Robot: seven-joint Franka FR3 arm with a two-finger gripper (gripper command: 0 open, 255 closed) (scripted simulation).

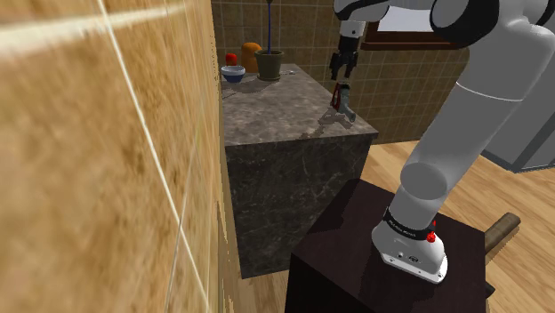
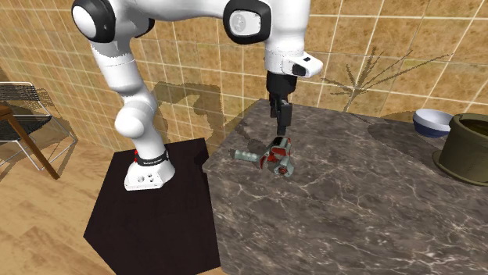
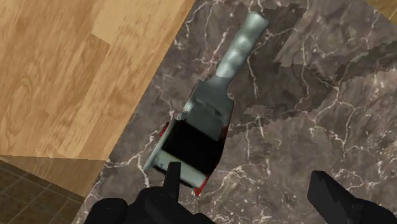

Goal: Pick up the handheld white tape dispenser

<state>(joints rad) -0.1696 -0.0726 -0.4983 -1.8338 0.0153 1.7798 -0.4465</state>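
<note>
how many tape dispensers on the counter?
1. The tape dispenser sits on the counter near the edge by the stand, just below the open gripper. The pot and bowl at the far end could hide another.

End effector point(image 1: 344, 73) just above tape dispenser point(image 1: 341, 99) at edge of dark stone counter point(image 1: 267, 114)

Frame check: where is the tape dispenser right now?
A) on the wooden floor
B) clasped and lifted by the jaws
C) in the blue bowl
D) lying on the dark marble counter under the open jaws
D: the tape dispenser lies on the marble counter near its edge, while the jaws stand apart above it, not clasping it.
</note>
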